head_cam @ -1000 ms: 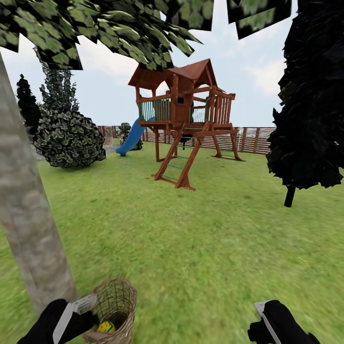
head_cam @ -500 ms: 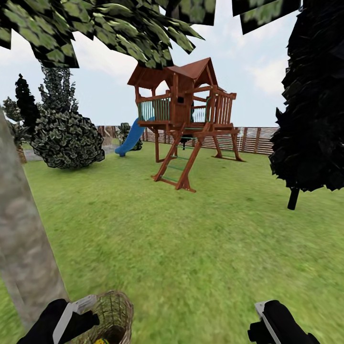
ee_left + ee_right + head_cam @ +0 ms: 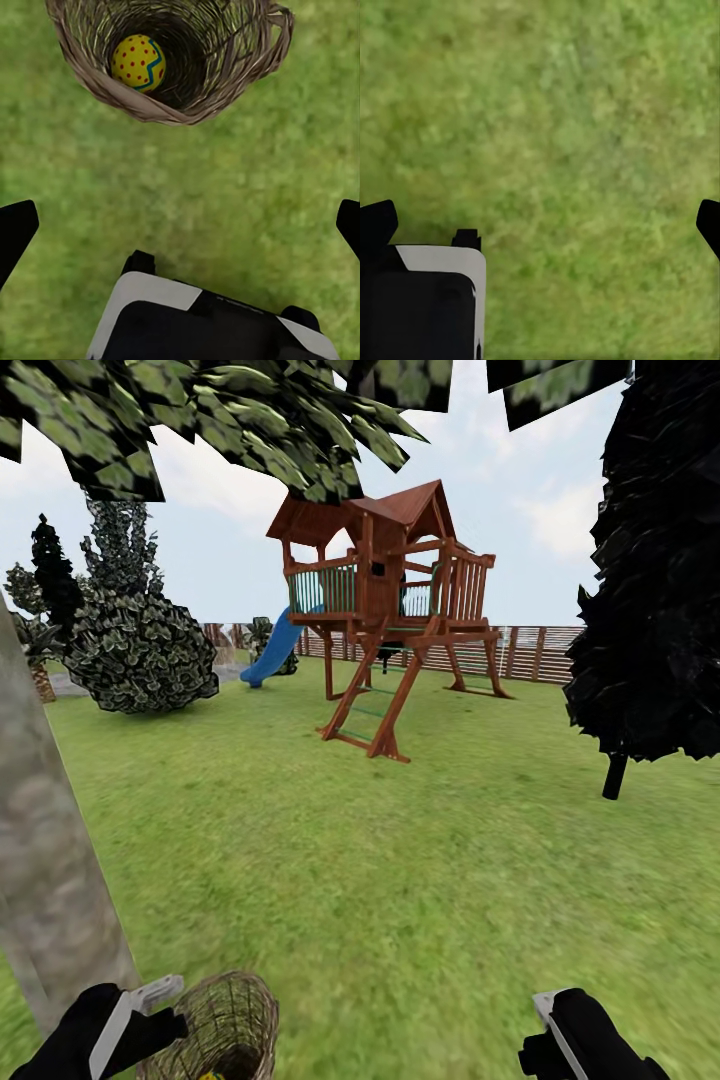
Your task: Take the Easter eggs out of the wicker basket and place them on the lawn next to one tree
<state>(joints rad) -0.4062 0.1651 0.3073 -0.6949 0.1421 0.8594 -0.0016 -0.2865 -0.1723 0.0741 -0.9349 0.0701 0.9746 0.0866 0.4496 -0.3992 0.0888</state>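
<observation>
Your left gripper (image 3: 180,225) fingers spread, empty, above green grass lawn (image 3: 187,187) | brown woven-twig basket (image 3: 225,67) holds one yellow red-dotted egg (image 3: 138,63) | your right gripper (image 3: 540,225) fingers spread, empty

Left hand (image 3: 180,225) and right hand (image 3: 540,217) hang low, fingers spread.

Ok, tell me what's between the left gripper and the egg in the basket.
Only the basket's near woven wall. The egg lies deep inside, so the open left gripper, over bare lawn, must come over the rim.
</observation>
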